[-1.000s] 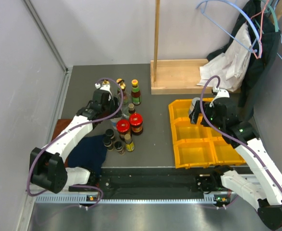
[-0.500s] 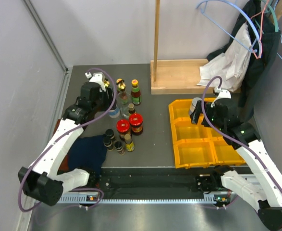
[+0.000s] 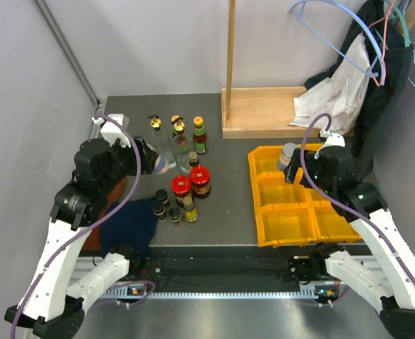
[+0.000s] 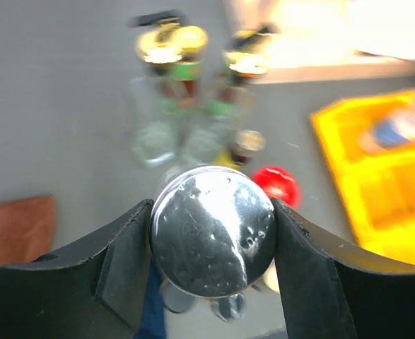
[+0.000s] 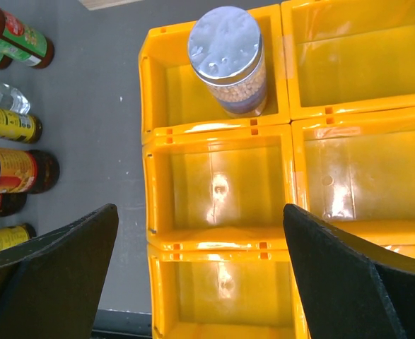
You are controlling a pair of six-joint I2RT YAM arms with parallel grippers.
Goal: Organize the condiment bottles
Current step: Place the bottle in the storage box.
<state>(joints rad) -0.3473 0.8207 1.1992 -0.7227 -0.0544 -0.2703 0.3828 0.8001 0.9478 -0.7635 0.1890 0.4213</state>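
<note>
Silver-lidded jar [image 4: 213, 236] is clamped by its sides in your left gripper [image 4: 213, 241], lifted over the table towards its left edge, just beside the other bottles [image 3: 186, 185]. It looks rigid, smooth, breakable and fairly weighty, so grip the body under the lid. Your right gripper [image 5: 200, 212] gapes empty above the bin [image 5: 221, 129], whose far-left compartment holds a matching jar [image 5: 227, 60].

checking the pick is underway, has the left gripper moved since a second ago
Yes. The left gripper, shut on a silver-lidded jar, has drawn left in the top view, away from the gold-stoppered bottles, which stayed put.
</note>
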